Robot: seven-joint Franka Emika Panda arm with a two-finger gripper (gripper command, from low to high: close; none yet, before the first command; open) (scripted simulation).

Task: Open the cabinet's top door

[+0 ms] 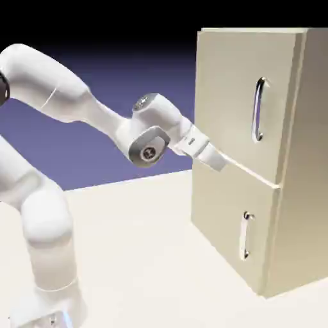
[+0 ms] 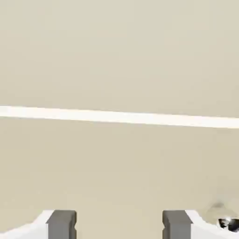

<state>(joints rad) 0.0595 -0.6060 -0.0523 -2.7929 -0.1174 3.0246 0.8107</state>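
My two fingers (image 2: 62,225) stand parted, released, with only the beige face of the cabinet (image 1: 301,160) showing beyond the gap between them; I am grasping nothing. In the exterior view my gripper (image 1: 216,160) reaches toward the cabinet's front from the exterior view's left, tilted downward, its end in front of the pale seam (image 1: 250,172) that divides the two doors. The top door (image 1: 237,90) is the taller panel above that seam, and it sits closed, in line with the cabinet's front. Its long, upright silver handle (image 1: 258,110) is on the exterior view's right side of the panel, higher than my fingertips and well apart from them. Below the seam is the shorter bottom door (image 1: 224,211), with its own smaller silver handle (image 1: 244,235), lower than my fingertips and also apart from them. In the hand view the seam runs across the picture as a white band, slightly slanted, with plain door surface on both sides of it. At that view's lower right corner, beyond my right-hand fingertip in the picture, a bit of shiny metal (image 2: 228,223) shows, cut off by the edge. Whether my fingertips touch the cabinet's face I cannot tell.
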